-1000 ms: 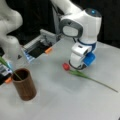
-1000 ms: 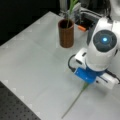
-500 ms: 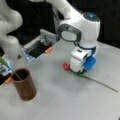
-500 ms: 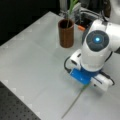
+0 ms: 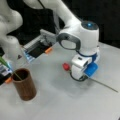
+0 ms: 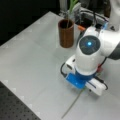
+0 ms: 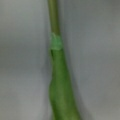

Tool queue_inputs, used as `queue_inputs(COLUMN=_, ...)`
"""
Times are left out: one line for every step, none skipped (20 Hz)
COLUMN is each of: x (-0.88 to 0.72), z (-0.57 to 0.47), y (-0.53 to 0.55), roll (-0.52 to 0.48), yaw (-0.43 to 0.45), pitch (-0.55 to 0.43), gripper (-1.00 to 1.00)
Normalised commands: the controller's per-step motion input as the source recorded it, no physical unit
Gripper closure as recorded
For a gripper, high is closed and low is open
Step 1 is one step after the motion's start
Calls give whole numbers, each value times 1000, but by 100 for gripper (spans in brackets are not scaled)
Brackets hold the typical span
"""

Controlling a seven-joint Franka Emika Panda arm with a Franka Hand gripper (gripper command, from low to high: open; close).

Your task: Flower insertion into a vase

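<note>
Brown wood-grain vase (image 5: 24, 85), straight-sided and taller than wide, upright on the grey worktop (image 5: 57, 105), dark hollow showing at the mouth. Already holding a thin green stem (image 5: 10, 67) that leans out over the rim toward a front view's left. Seen again in a front view (image 6: 66, 33), with green leaves (image 6: 72, 5) rising above the rim.

Well apart from the vase, toward a front view's right: a flower lying flat on the worktop, red head (image 5: 66, 66) pointing toward the vase, long thin stem (image 5: 105, 85) trailing away from it. Same stem (image 6: 72, 103) in a front view, running out from under the arm toward the bottom edge.

Tool (image 5: 79, 75) low over the flower, right at the stem just behind the red head, far from the vase. Fingers hidden under the white wrist and its blue block (image 5: 91, 69); open or closed, cannot tell.

Wrist view filled by the green stem (image 7: 58, 75) against the grey worktop, thicker at the bottom, a pale green joint partway up, thinner and olive above.

Beyond the vase, a grey tray-like fixture (image 5: 40, 46) with orange tabs.
</note>
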Motion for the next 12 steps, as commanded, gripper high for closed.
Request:
queue_inputs(x=346, z=-71, y=22, roll=-191, yaw=81, pitch=73, gripper=-100)
queue_inputs(x=333, z=-65, y=13, roll=-199, yaw=84, pitch=76, gripper=-100)
queue_inputs(x=319, z=-64, y=2, roll=-207, yaw=88, pitch=74, gripper=-100)
queue_inputs(x=300, z=-68, y=-1, roll=-216, yaw=89, pitch=73, gripper=-100)
queue_inputs(x=279, z=-76, y=4, roll=-226, yaw=91, pitch=69, gripper=-100)
queue_inputs(x=262, z=-79, y=17, roll=-244, yaw=92, pitch=60, gripper=-100)
queue_inputs(x=250, z=-82, y=31, roll=-259, yaw=91, pitch=54, gripper=-100)
queue_inputs(x=243, z=-80, y=42, roll=-263, yaw=94, pitch=50, gripper=-100)
queue_inputs(x=237, z=-74, y=50, roll=-264, yaw=96, pitch=47, gripper=-100)
queue_inputs(x=234, z=-60, y=57, roll=-265, yaw=97, pitch=44, gripper=-100)
queue_inputs(x=232, z=-44, y=63, roll=-264, yaw=98, pitch=39, gripper=-100)
queue_inputs(x=235, z=-37, y=62, roll=-278, yaw=87, pitch=23, gripper=-100)
